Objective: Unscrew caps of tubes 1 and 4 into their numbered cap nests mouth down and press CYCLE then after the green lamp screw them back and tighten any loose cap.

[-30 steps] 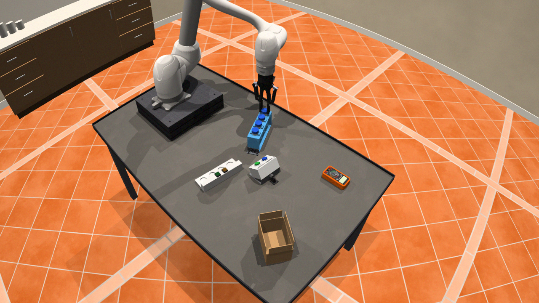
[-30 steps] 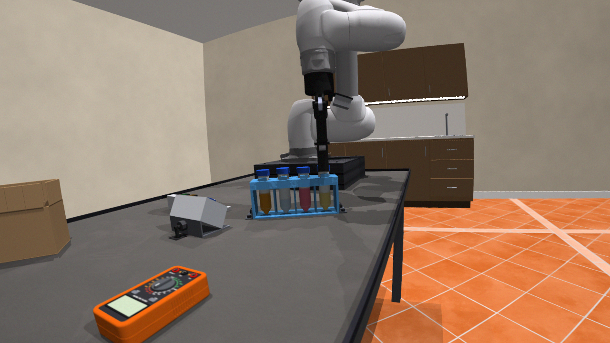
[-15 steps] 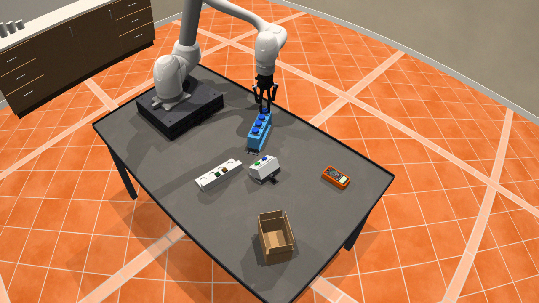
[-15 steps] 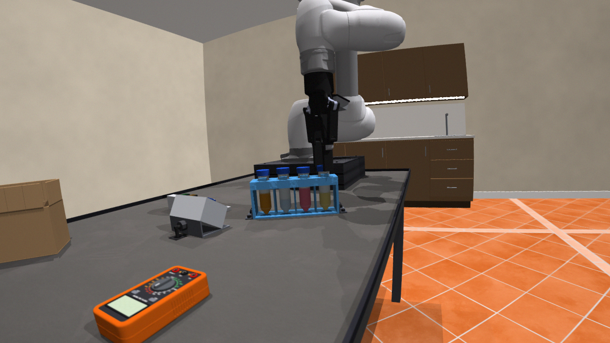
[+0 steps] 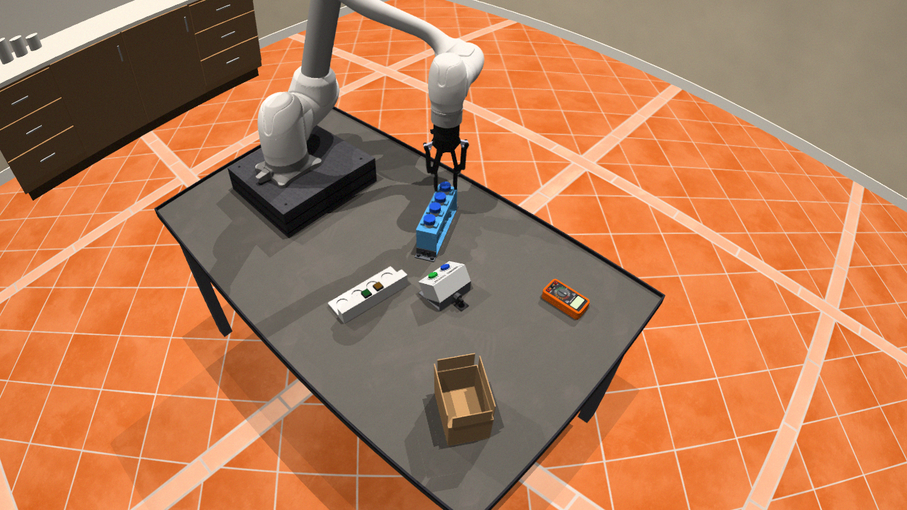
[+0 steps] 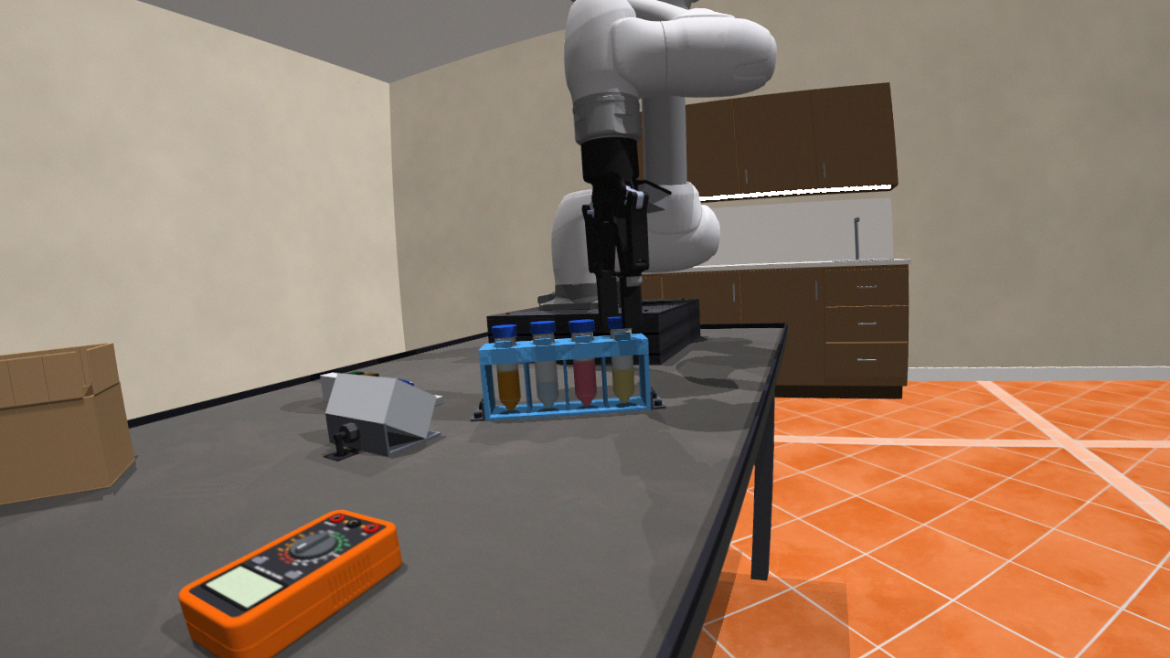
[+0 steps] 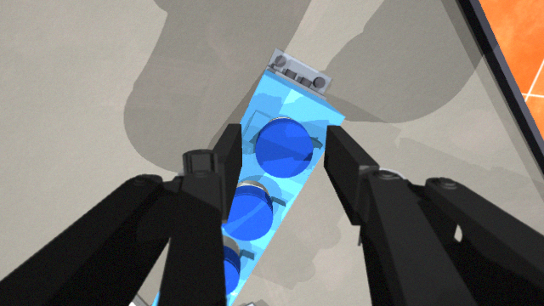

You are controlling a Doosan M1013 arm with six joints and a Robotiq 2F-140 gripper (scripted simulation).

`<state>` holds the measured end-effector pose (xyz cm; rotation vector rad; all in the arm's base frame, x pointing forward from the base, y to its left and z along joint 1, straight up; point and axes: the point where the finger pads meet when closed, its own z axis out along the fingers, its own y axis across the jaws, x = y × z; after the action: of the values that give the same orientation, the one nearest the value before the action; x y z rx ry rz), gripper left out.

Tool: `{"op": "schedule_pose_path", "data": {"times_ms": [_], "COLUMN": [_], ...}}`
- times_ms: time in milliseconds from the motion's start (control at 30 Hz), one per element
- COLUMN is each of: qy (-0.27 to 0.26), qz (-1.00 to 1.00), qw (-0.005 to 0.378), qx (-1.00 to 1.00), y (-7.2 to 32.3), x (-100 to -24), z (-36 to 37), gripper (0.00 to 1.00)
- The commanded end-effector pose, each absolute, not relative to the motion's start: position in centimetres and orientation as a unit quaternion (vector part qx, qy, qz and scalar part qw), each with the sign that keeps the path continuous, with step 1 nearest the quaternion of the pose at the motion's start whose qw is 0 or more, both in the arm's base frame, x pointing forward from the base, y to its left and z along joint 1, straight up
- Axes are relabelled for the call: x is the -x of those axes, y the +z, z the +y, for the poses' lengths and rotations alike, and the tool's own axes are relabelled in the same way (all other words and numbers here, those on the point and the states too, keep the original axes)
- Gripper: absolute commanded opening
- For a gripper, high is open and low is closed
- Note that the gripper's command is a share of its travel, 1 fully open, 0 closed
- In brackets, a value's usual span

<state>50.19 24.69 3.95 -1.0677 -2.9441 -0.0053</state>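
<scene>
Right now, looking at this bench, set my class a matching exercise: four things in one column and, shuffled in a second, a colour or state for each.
Things:
1. multimeter
2. cardboard box
3. gripper
4. cap tray

Colour or state:
A. white
B. open, fingers either side of the end cap
C. orange
D. brown, top open

Pairs: 1-C, 2-D, 3-B, 4-A

Matt black claw (image 7: 282, 153), glossy blue plastic cap (image 7: 284, 147) between its fingers, translucent blue plastic rack (image 7: 293, 104) below, matt grey table top (image 5: 355, 355) beneath.
</scene>
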Motion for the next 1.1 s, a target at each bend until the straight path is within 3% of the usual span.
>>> {"op": "schedule_pose_path", "data": {"times_ms": [0,400,600,633,1067], "qy": [-0.001,0.001,0.001,0.001,0.001], "qz": [-0.905,-0.670,-0.670,-0.670,-0.670], "qw": [0.004,0.004,0.004,0.004,0.004], "qx": [0.425,0.743,0.743,0.743,0.743], "y": [4.01,4.01,4.02,4.02,4.02], "x": [-50.23,-50.23,-50.23,-50.23,-50.23], "z": [24.71,24.71,24.72,24.72,24.72], "gripper": [0.41,0.41,0.41,0.30,0.30]}}
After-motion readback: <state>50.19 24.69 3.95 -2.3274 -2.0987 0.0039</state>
